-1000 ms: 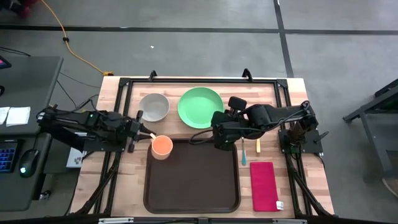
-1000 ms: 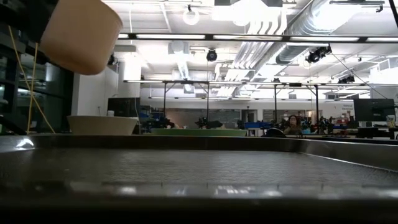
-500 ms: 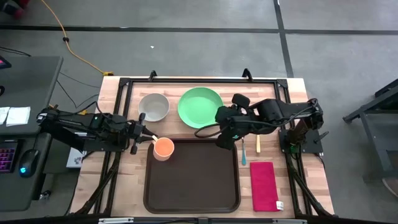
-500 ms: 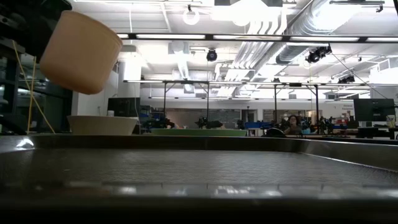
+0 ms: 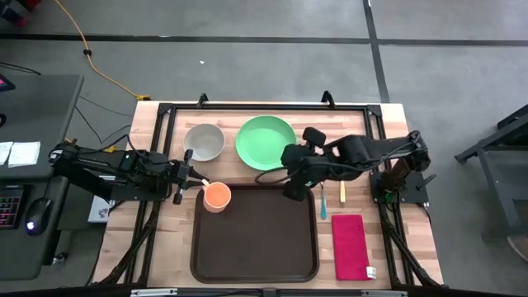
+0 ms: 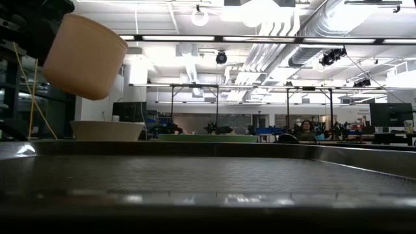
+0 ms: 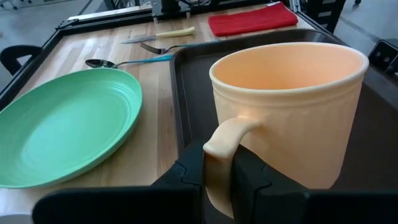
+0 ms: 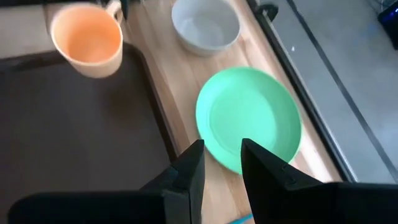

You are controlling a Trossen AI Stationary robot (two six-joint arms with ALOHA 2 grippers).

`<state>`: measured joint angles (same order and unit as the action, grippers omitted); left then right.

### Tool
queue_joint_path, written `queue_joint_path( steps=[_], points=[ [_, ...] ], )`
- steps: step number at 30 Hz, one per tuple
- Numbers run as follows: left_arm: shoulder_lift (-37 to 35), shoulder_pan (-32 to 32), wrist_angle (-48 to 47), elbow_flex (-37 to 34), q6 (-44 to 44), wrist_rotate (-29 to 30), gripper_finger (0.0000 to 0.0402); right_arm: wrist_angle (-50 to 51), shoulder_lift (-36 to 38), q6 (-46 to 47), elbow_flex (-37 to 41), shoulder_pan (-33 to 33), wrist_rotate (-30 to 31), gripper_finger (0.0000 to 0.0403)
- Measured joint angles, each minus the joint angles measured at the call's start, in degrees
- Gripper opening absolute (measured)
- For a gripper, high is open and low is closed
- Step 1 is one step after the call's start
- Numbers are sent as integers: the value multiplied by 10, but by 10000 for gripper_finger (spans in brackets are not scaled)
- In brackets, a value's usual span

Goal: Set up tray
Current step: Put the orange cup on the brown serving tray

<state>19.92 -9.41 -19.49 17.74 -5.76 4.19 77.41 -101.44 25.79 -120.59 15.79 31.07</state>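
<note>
My left gripper [image 7: 217, 177] pinched the orange mug [image 7: 289, 106] by its handle; cutlery lay beside the tray [image 7: 186, 68]. No writing was legible.

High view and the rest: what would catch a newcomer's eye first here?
The orange mug stands out: the left gripper pinches its handle between the fingers and holds it lifted over the far left corner of the dark brown tray. Next comes the bright green plate on the table beyond the tray, with the right gripper hovering open above its near edge.
</note>
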Motion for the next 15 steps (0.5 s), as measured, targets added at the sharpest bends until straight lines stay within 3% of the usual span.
queue_joint_path(
  steps=[5,15],
  points=[
    [0,0,0,0,0,-6,72,-70,39,10,92,0,-12,83],
    [0,0,-1,0,0,-3,72,-276,184,36,324,0,-46,83]
  ],
)
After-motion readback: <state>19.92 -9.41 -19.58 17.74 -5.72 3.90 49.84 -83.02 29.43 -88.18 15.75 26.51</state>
